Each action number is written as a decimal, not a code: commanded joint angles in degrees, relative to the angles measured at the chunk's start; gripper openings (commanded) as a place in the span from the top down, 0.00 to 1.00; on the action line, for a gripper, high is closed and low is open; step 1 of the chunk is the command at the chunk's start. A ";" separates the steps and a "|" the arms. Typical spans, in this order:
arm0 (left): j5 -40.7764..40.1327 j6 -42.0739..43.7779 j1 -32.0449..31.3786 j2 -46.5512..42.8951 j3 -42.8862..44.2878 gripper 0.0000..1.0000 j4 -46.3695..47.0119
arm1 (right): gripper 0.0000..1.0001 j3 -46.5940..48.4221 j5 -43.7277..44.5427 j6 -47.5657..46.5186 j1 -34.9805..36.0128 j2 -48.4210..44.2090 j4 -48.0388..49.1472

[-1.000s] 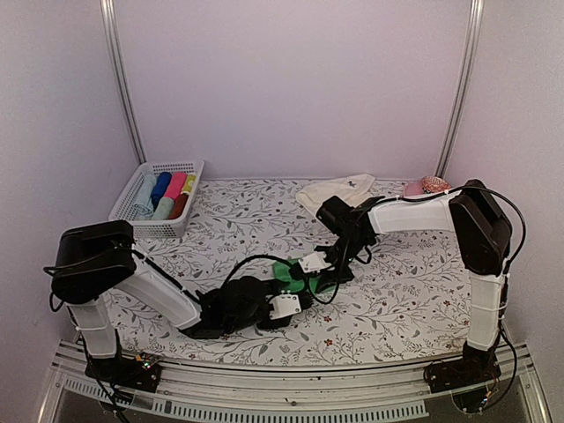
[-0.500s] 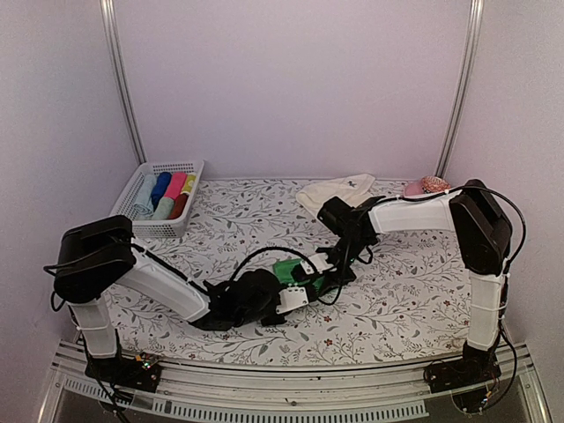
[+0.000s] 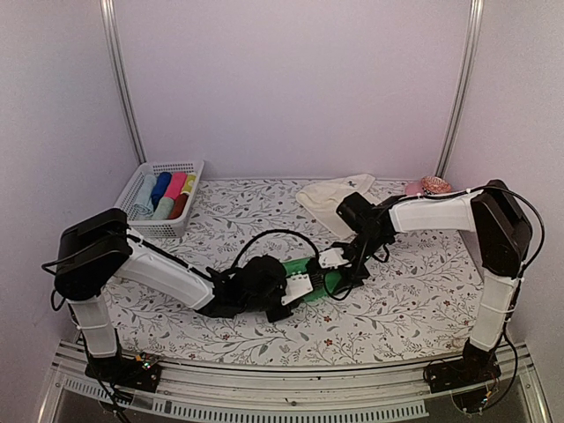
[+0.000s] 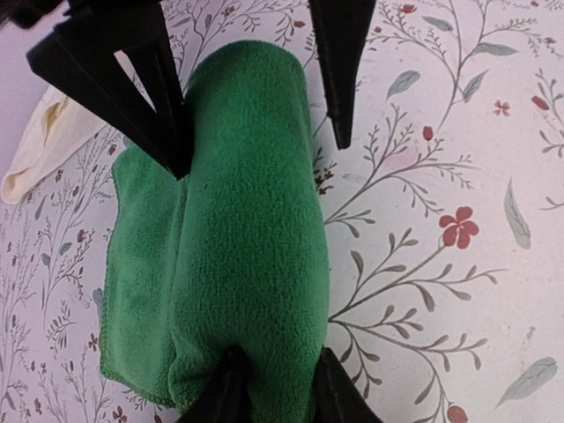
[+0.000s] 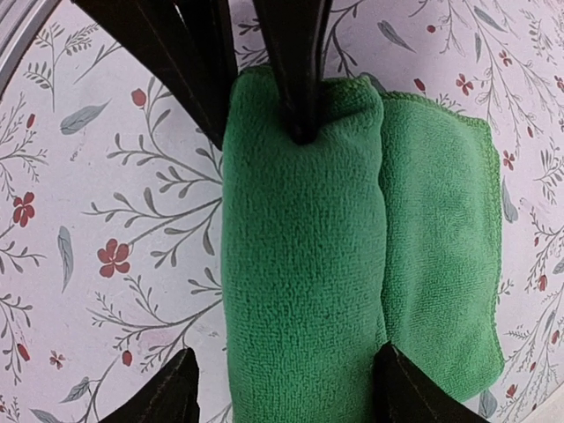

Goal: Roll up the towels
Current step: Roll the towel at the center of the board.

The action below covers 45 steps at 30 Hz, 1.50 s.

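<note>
2 grippers at opposite ends of half-rolled green towel (image 4: 247, 264): left gripper (image 4: 275, 392) pinches its end; right gripper (image 5: 286, 388) spread, straddling roll loosely (flat flap lies alongside).

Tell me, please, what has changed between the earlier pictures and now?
The left gripper closed on one end of the green towel. The right gripper opened and now straddles the roll without clamping it. Both grippers and the green towel shifted to the right. The cream towel and the white basket stayed where they were.
</note>
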 commanded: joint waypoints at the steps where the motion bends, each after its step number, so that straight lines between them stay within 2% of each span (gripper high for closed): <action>1: 5.34 -4.64 1.54 1.28 -0.21 0.75 -8.41 | 0.32 -1.21 -0.24 -0.81 -1.46 -1.84 0.48; 11: 11.18 -6.75 4.40 1.92 1.59 0.74 -11.14 | 0.31 -0.30 -4.50 3.18 -4.41 -3.93 3.84; 18: 16.02 -8.51 6.70 2.16 2.51 0.74 -12.31 | 0.30 -3.63 -6.78 3.77 -6.00 -7.95 8.23; 21: 18.07 -9.59 8.28 2.69 4.09 0.74 -14.11 | 0.30 -8.19 -6.30 0.49 -6.23 -11.09 11.50; 29: 23.36 -12.27 12.00 7.86 9.34 0.74 -20.24 | 0.28 -17.15 -11.85 -11.17 -6.47 -18.58 13.63; 33: 24.72 -13.56 13.30 9.22 10.61 0.75 -21.74 | 0.28 -18.10 -11.08 -10.92 -5.87 -17.58 15.93; 45: 30.79 -16.07 18.55 10.61 12.47 0.77 -23.33 | 0.28 -20.45 0.04 -5.69 -0.49 -11.94 27.94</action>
